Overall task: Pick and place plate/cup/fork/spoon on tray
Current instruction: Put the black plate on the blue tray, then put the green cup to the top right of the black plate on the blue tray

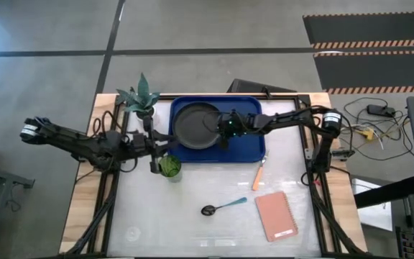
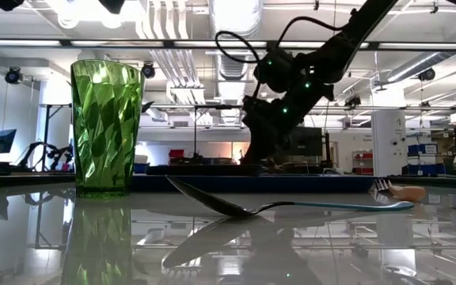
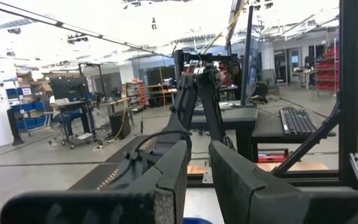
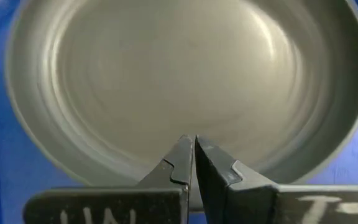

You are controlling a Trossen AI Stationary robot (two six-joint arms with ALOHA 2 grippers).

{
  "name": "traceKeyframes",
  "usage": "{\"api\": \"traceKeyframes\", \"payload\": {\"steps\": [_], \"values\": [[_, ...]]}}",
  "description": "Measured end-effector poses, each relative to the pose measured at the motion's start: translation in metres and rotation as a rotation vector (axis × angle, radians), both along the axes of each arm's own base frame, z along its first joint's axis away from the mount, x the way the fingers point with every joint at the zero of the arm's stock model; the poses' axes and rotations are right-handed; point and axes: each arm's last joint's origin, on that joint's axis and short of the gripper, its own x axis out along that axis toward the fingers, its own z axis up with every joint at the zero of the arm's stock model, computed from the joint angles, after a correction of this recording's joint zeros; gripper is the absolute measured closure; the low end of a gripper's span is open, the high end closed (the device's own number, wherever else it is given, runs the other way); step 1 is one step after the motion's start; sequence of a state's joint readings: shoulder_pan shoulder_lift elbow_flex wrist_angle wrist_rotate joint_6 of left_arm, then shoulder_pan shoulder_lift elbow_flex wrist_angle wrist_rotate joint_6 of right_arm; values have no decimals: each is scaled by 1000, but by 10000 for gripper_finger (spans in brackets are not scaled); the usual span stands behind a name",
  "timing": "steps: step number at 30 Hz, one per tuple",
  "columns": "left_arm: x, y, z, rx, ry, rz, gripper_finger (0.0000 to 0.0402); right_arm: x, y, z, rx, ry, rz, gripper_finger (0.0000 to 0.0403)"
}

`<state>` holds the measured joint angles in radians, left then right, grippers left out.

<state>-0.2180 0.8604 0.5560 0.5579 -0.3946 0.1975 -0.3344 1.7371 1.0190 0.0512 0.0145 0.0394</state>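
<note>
Glossy white table (image 1: 192, 230) reflects bright workshop room.

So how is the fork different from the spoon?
The fork has an orange handle; the spoon has a light blue one. The fork ends in silver tines, the spoon in a dark shiny bowl. The fork lies close beside the blue tray, while the spoon lies farther out, nearer the pink notebook. Both are small, lie flat on the table, and neither is on the tray.
</note>
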Motion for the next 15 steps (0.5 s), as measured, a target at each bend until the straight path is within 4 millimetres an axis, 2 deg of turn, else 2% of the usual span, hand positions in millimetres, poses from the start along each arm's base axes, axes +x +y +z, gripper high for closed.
{"api": "traceKeyframes", "payload": {"steps": [6,11,15], "values": [[1,0,-1,1,5,0,348,-4,3,4,20,-15,-9,394],[1,0,-1,0,2,0,348,-8,18,45,110,-145,19,394],[0,0,3,-5,-21,0,348,-22,44,73,218,-159,30,394]]}}
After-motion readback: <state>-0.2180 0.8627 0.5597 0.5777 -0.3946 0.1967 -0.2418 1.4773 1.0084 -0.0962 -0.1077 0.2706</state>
